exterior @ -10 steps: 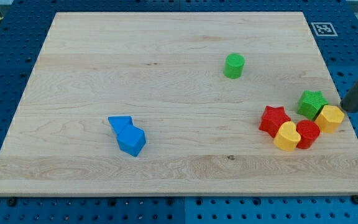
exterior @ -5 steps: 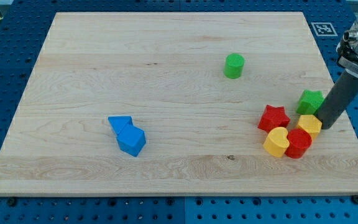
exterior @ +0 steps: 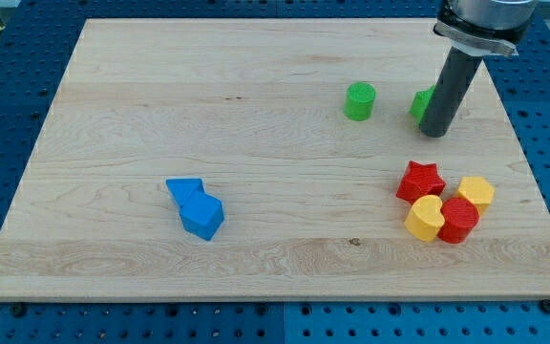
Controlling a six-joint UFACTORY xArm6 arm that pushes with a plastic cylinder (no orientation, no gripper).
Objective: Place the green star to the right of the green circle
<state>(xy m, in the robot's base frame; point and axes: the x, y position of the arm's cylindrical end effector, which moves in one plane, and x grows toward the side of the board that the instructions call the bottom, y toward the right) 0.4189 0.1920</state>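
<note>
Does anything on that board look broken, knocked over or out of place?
Nothing stands out. The blocks sit intact on the board. The green star is partly hidden behind my tip, right of the green circle.

The rod hides most of the green star [exterior: 422,103], so only a green sliver pokes out on the rod's left side and you can't really make out the star shape. My tip [exterior: 433,133] sits right at the star's lower right, but whether it's actually touching is hard to say. The rod's upper part runs off the view's top. The red block [exterior: 459,221] is partly covered by the yellow one [exterior: 425,218], shape unclear. Desk [exterior: 256,268] corners at the bottom are in view.
</note>
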